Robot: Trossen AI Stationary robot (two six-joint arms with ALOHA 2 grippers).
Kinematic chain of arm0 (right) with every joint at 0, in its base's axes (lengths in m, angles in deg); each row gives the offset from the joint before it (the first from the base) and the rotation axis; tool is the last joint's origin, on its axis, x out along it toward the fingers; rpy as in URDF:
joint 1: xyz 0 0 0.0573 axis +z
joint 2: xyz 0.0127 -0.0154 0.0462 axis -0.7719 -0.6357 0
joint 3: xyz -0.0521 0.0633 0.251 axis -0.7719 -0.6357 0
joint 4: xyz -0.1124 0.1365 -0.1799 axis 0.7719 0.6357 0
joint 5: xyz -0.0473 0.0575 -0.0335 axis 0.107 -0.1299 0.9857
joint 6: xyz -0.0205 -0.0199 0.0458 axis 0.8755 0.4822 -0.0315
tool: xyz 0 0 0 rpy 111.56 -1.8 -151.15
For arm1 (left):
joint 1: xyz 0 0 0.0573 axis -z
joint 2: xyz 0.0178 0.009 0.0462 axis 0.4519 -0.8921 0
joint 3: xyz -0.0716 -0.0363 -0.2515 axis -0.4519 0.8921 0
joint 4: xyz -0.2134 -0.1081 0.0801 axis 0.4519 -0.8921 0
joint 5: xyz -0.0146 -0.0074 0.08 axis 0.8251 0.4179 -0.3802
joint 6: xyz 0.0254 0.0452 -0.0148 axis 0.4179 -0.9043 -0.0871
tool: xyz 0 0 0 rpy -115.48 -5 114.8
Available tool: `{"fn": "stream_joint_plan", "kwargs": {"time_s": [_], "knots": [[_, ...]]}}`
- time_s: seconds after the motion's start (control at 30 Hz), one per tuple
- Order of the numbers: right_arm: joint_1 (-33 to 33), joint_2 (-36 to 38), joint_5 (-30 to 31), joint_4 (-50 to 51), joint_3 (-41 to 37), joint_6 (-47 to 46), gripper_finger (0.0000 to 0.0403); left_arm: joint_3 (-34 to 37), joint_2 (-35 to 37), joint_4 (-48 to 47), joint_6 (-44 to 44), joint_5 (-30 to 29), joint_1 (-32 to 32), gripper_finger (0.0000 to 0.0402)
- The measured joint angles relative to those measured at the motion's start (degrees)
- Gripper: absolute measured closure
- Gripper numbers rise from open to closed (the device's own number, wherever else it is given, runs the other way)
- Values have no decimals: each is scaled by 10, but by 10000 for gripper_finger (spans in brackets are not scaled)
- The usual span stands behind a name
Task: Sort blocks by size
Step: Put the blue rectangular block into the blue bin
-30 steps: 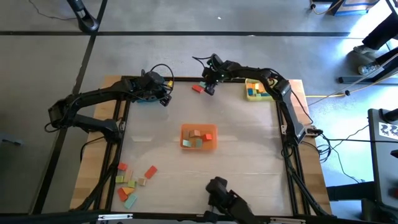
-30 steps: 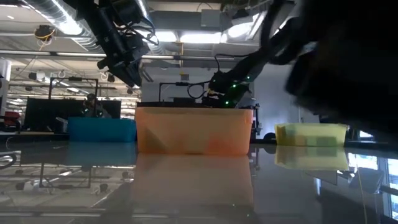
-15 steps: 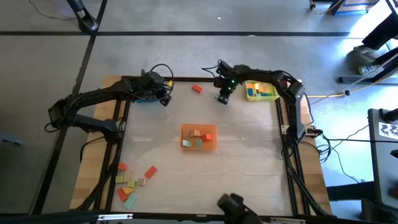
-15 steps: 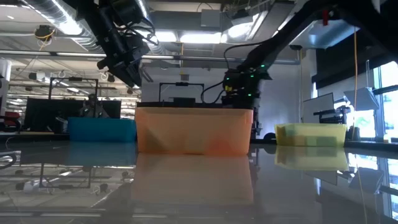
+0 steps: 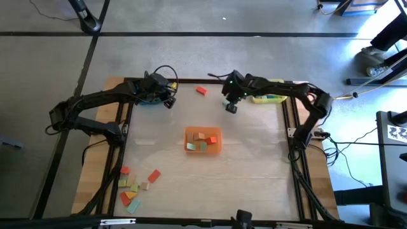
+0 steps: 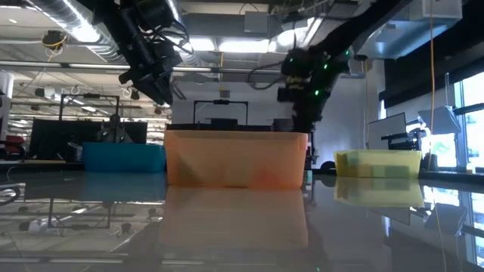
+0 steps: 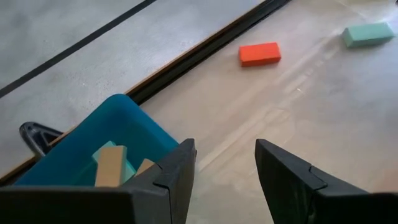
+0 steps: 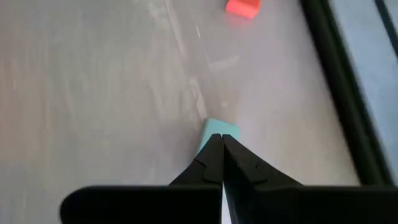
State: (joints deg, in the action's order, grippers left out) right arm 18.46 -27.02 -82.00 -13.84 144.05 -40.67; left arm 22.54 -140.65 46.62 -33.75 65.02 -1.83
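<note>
Worktop: pale surface inside a dark frame; carried all items below. Landmark for this entry: the orange tray, which stood at the middle of the worktop.

Left arm: reached in from the side left of the orange tray, toward the far edge. Left tool: hung above the worktop beside the blue tray, fingers parted, nothing between them.

Right arm: stretched along the far edge, beyond and right of the orange tray. Right tool: hung beyond the orange tray, a little to its right, fingers pressed together, nothing gripped; a light blue block lay on the worktop just past the fingertips.

Orange tray: held several blocks, tan, green and red among them.

Blue tray: sat far left of the orange tray at the far edge, mostly hidden by the left tool from above; held tan blocks.

Yellow tray: sat far right of the orange tray at the far edge, partly under the right arm; contents not clear.

Loose blocks: a cluster of red, orange, yellow, green, light blue and tan pieces lay near and left of the orange tray, by the worktop's near left corner.

Red block: lay alone beyond the orange tray, between the two tools, near the far frame.
</note>
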Motion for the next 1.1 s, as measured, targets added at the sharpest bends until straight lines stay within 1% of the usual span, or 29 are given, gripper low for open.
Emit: {"fn": "stream_joint_plan", "kwargs": {"time_s": [0.13, 0.2, 0.27, 0.37, 0.47, 0.5, 0.57, 0.63, 0.73, 0.83, 0.9, 0.97, 1.1], "knots": [[2, 53, -27, 14, -2, -10, 398, 0, 6, 0, -9, -4, 29, 247], [2, 80, -41, -5, -21, -14, 398, 0, 10, 0, -9, -21, 48, 247], [2, 96, -50, -46, -52, -24, 398, 0, 13, 6, -8, -45, 69, 247], [2, 101, -59, -117, -104, -64, 398, 0, 14, 21, -6, -66, 100, 247], [2, 86, -44, -141, -129, -91, 388, 0, 14, 34, -7, -66, 122, 247], [2, 78, -43, -143, -132, -101, 377, 0, 14, 34, -7, -66, 127, 247], [2, 60, -34, -136, -133, -108, 343, 0, 14, 33, -6, -66, 136, 247], [2, 43, -14, -141, -133, -111, 297, 0, 14, 33, -6, -67, 138, 247], [2, 16, -8, -142, -133, -110, 222, 0, 14, 32, -4, -67, 139, 247], [2, -5, 1, -146, -133, -107, 164, 0, 14, 29, 1, -67, 138, 247], [1, -14, 21, -146, -132, -107, 142, 0, 14, 29, 1, -67, 138, 247], [1, -21, 32, -153, -132, -105, 134, 0, 14, 29, 1, -67, 138, 247], [1, -36, 32, -169, -132, -103, 142, 0, 13, 28, -2, -67, 138, 247]]}}
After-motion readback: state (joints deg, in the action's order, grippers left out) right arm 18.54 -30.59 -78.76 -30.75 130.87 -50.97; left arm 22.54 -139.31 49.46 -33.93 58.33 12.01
